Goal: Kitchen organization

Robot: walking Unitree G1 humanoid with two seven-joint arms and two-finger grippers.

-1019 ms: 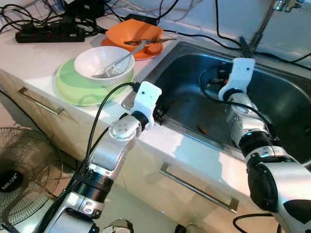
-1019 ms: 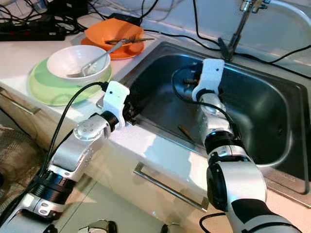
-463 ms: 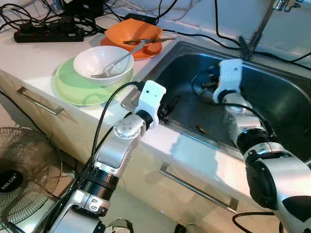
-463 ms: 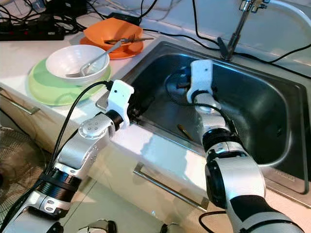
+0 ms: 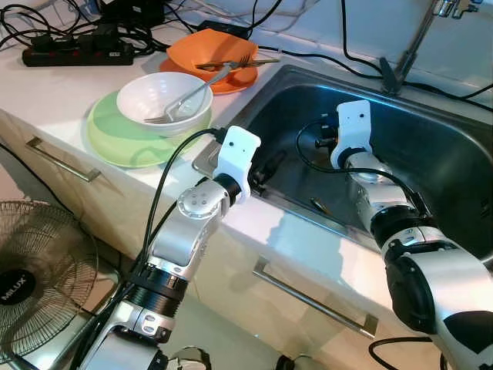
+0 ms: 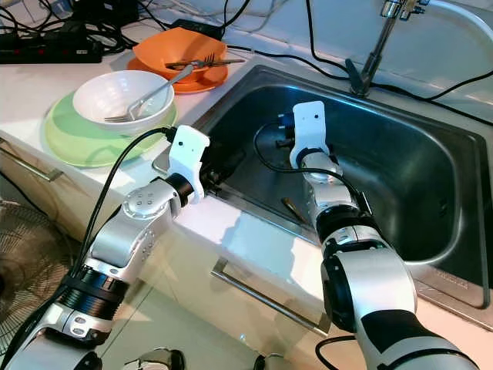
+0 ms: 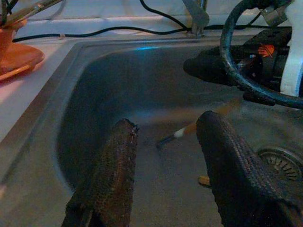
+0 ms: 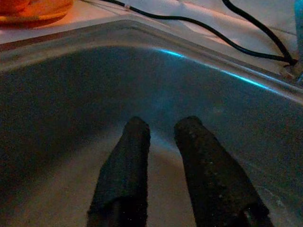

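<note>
**Two grippers inside one sink, and little room between them**

Both arms reach into the steel sink point(image 5: 431, 166). The left gripper point(image 7: 165, 179) hangs over the left edge of the sink, and its two black fingers are spread with nothing between them. In the left wrist view a thin stick-like utensil point(image 7: 189, 128) with a pale band lies on the sink bottom, beyond the fingertips, and a small orange piece point(image 7: 204, 180) lies near the drain point(image 7: 279, 158). The right gripper point(image 8: 161, 165) is deeper in the sink, near the middle; its fingers stand slightly apart and hold nothing.

On the counter, at the left of the sink, a white bowl point(image 5: 154, 96) with a fork point(image 5: 185, 99) sits on a green plate point(image 5: 115, 139), and an orange plate point(image 5: 208, 54) with cutlery lies at the back, near a power strip point(image 5: 77, 54).

The main risk, in my judgement, is that the two grippers meet. The right wrist and its black cable point(image 7: 232, 61) are close above the utensil, so if both reach for it, they may knock each other or catch the cable. The utensil is thin and lies flat on smooth steel, so the fingers may slide over it or push it toward the drain. The left forearm also passes near the green plate, so a wide swing may push the bowl.
</note>
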